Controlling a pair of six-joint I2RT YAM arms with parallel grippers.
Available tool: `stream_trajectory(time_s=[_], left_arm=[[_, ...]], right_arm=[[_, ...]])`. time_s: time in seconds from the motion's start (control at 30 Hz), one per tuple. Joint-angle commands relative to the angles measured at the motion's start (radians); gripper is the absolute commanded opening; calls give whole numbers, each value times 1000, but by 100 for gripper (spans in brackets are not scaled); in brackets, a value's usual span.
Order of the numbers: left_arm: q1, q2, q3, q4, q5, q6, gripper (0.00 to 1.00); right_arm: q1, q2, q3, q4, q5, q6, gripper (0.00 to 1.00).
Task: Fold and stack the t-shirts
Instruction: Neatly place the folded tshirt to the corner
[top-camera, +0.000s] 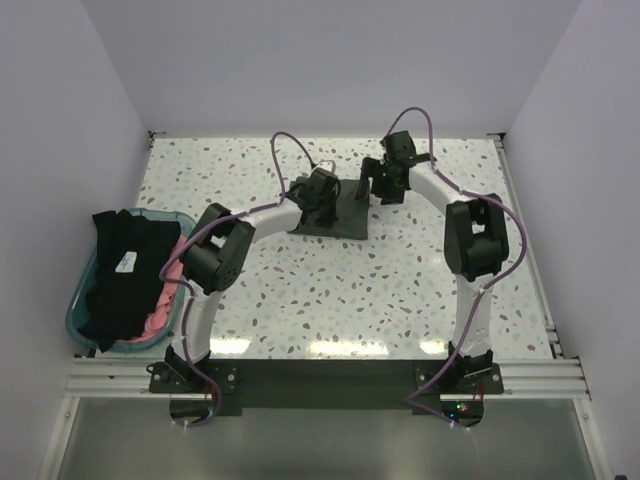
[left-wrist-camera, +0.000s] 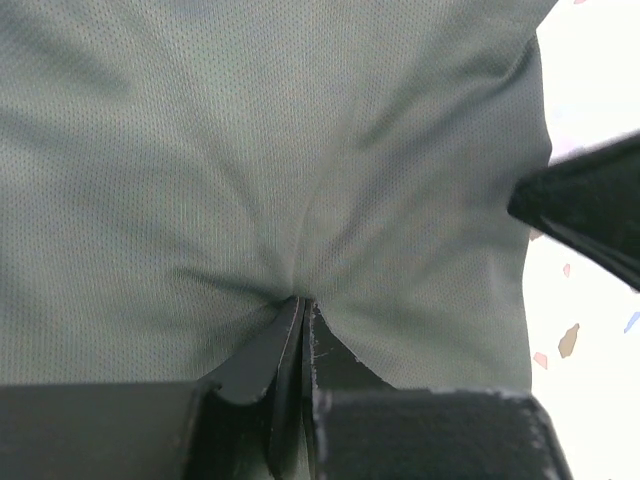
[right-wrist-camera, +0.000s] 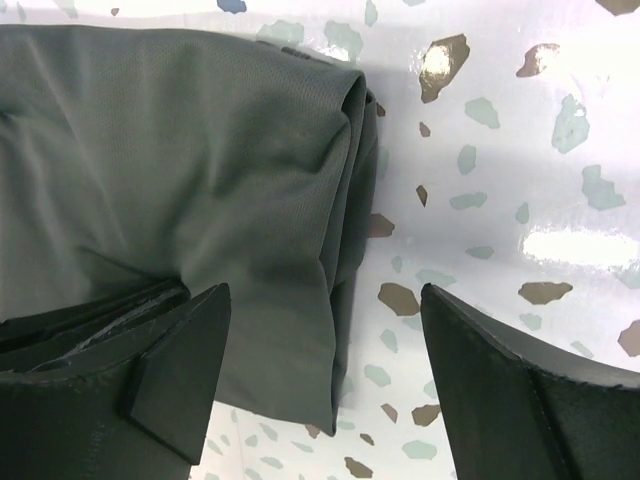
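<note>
The dark olive-green t-shirt (top-camera: 340, 216) lies folded into a small bundle on the far middle of the table. My left gripper (top-camera: 325, 200) is shut on a pinch of its cloth (left-wrist-camera: 250, 150), which puckers at the fingertips (left-wrist-camera: 300, 302). My right gripper (top-camera: 384, 190) stands open over the bundle's right folded edge (right-wrist-camera: 345, 200). One finger (right-wrist-camera: 180, 350) is above the cloth and the other (right-wrist-camera: 500, 370) above bare table. The black t-shirt (top-camera: 125, 270) and the pink t-shirt (top-camera: 160, 305) lie in the tub at the left.
A teal plastic tub (top-camera: 75, 310) sits at the table's left edge. White walls close in the speckled table (top-camera: 400, 290) on the left, back and right. A dark part of the right gripper (left-wrist-camera: 590, 205) shows at the right of the left wrist view.
</note>
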Motion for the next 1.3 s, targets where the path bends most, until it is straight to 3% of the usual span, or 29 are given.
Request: stream_trajectory(time_s=[0.0, 0.13, 0.53, 0.63, 0.73, 0.77, 0.8, 1.0, 1.27], left_arm=[[-8, -60, 12, -46, -16, 19, 7], [-6, -62, 26, -46, 15, 19, 7], [-3, -145, 50, -73, 1, 32, 8], [-2, -181, 67, -96, -22, 24, 9], [6, -241, 63, -107, -39, 13, 9], [11, -257, 58, -106, -39, 10, 10], [18, -272, 52, -109, -36, 7, 10], [54, -410, -3, -124, -28, 1, 11], [84, -573, -127, -138, -14, 19, 11]], right_arm=[[2, 36, 63, -19, 20, -27, 80], [11, 105, 114, -23, 27, -47, 78], [91, 191, 192, -62, 118, -83, 49], [105, 208, 205, -103, 167, -85, 38], [108, 219, 202, -126, 192, -77, 19], [108, 219, 205, -137, 192, -74, 4], [106, 222, 206, -138, 208, -67, 0], [65, 224, 251, -134, 251, 20, 0], [-153, 171, 203, -40, 365, 245, 0]])
